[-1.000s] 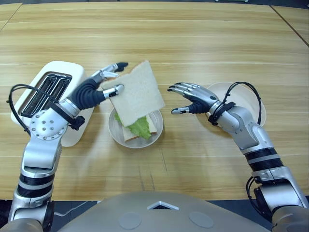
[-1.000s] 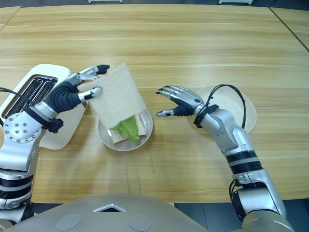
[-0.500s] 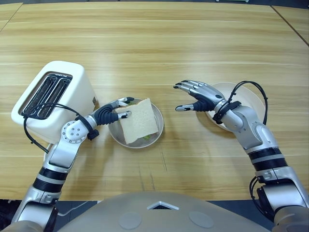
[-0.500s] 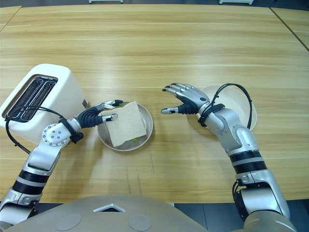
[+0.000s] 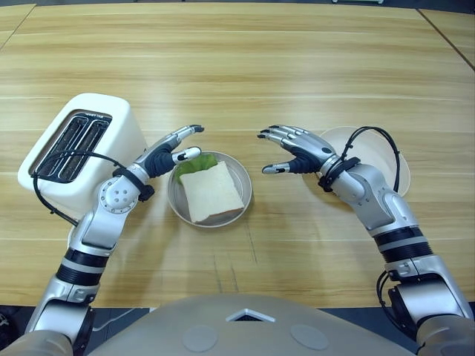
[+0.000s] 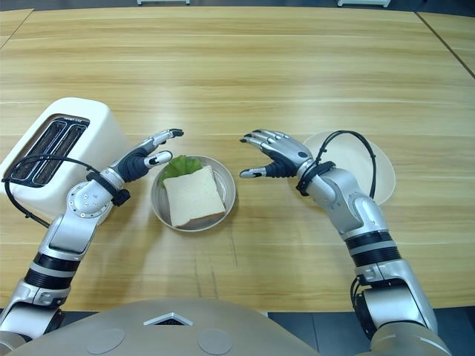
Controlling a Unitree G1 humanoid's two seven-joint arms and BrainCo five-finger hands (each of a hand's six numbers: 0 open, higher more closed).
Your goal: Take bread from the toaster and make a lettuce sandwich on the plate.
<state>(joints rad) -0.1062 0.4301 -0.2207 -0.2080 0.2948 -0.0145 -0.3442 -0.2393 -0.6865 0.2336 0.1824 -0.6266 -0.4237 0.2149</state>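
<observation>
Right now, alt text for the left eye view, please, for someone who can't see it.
A bread slice lies flat in the round plate, lettuce poking out under its far edge. The left hand is open beside the plate, near the white toaster; the right hand hovers open on the plate's other side, by a pale dish.

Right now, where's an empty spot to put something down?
The table is bare beyond the left hand and right hand, and nearer than the plate. Crowded: toaster, left hand and plate sit close; the right hand overlaps the bowl.
</observation>
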